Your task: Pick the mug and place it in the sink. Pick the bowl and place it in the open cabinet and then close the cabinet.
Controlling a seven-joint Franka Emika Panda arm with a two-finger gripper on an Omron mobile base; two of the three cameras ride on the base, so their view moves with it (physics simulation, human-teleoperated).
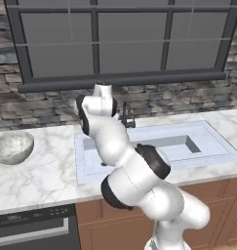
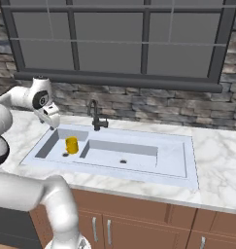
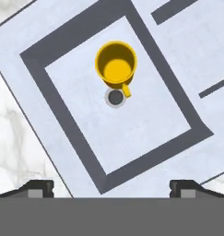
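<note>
- Spanning the marble table [image 1: 37,176] under a dark-framed window [image 2: 114,39] and a stone wall: the white double-basin sink [image 2: 139,168]. Right base view shows both basins and the dark faucet [image 2: 95,116] at the back rim. In the left base view the arm covers most of the left basin, so just the right basin is plainly visible.
- Arm [image 1: 129,171]: rises from the base and reaches over the left end of the sink. Right base view shows its white hand above the sink's left rim.
- Bowl [image 1: 11,146]: grey-white, speckled, upright on the table well to the left of the sink, seen from the left base camera. Nothing touches it.
- Mug [image 2: 72,145]: yellow, upright on the floor of the left basin, just beside the drain hole [image 3: 115,97]. Hand view looks straight down into it, showing the open mouth, the yellow inside and a small handle stub toward the drain; right base view gives its side profile.
- Tool [image 3: 111,189]: hand view shows the two dark fingertips [image 3: 39,188] far apart at the bottom edge, jaws wide, nothing between them, well above the mug.
</note>
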